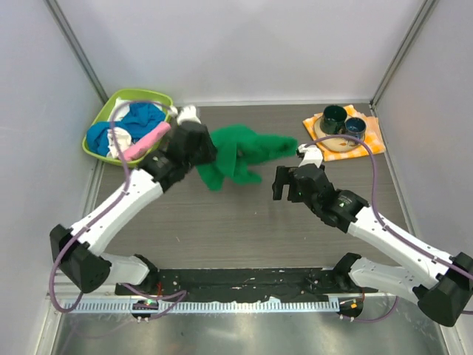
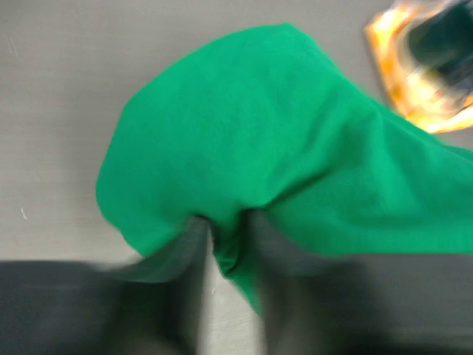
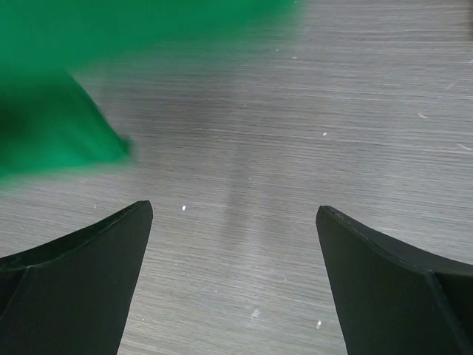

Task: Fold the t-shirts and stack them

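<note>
Green t-shirt: bunched on the far middle of the table.
My left gripper: pinched on its fold.
My right gripper: spread wide, holding nothing.
Table: dark grey wood grain.
Walls: plain white.

green t-shirt blurred, cropped, checkered cloth blurred

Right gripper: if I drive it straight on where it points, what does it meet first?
Most likely the green t-shirt, whose edge lies ahead and left of the open right gripper, with only bare table between. Pitch is unclear, so it might scrape that surface first.
</note>
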`<state>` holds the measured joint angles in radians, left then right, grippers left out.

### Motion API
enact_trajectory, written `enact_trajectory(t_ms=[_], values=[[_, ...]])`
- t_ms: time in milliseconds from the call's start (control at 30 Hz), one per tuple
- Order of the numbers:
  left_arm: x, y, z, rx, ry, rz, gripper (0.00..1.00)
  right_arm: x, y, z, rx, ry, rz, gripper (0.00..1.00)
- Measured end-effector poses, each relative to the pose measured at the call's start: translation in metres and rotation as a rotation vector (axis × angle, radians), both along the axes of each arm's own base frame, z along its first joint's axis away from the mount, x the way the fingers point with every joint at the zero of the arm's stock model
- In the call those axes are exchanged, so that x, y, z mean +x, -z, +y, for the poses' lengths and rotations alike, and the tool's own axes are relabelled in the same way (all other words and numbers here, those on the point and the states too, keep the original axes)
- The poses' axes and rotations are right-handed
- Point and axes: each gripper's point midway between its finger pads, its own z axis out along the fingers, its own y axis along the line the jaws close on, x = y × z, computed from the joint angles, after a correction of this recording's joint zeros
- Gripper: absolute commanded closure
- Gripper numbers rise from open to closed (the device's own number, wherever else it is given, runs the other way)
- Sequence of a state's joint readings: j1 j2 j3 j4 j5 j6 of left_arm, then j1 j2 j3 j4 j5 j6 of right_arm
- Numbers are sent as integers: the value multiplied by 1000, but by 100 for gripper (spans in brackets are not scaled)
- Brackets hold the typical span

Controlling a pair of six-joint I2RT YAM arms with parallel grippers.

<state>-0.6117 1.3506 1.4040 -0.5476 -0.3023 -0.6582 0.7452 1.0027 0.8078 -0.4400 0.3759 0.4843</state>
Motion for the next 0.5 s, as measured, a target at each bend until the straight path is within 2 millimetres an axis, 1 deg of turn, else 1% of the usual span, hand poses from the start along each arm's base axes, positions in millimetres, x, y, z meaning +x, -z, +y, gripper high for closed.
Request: enact_trajectory(t_ms=[33,67,100,133,200,233,267,300,367,433,467,500], values=[[-9,30,-3,29,9,54,0,-1,-5,-3,-1,8,-6,0],[-18,65,-8,46,18,109,0,-2,-11,-6,-3,16,-13,0],[-27,106,-15,73,32,178,0,-2,-16,-9,-5,24,-19,0],[-38,152,-21,115,39,265,0,-3,-21,-11,-5,31,-25,0],[-69,235,-23,236,63,432,0,-4,-29,-15,-7,44,-32,0],[-85,263,-23,296,81,495,0,-5,-32,-17,-10,50,-34,0],[-92,275,-26,351,84,507,0,-5,-33,-19,-13,55,-35,0],[-92,266,-42,331,116,473,0,-5,-34,-20,-17,58,-33,0],[-94,247,-67,302,165,425,0,-6,-33,-22,-29,64,-25,0],[-92,224,-84,257,193,383,0,-5,-25,-22,-57,69,-1,0],[-91,209,-89,229,202,362,0,-4,-23,-22,-62,68,5,0],[-88,194,-93,200,206,337,0,-4,-16,-21,-80,68,26,0]])
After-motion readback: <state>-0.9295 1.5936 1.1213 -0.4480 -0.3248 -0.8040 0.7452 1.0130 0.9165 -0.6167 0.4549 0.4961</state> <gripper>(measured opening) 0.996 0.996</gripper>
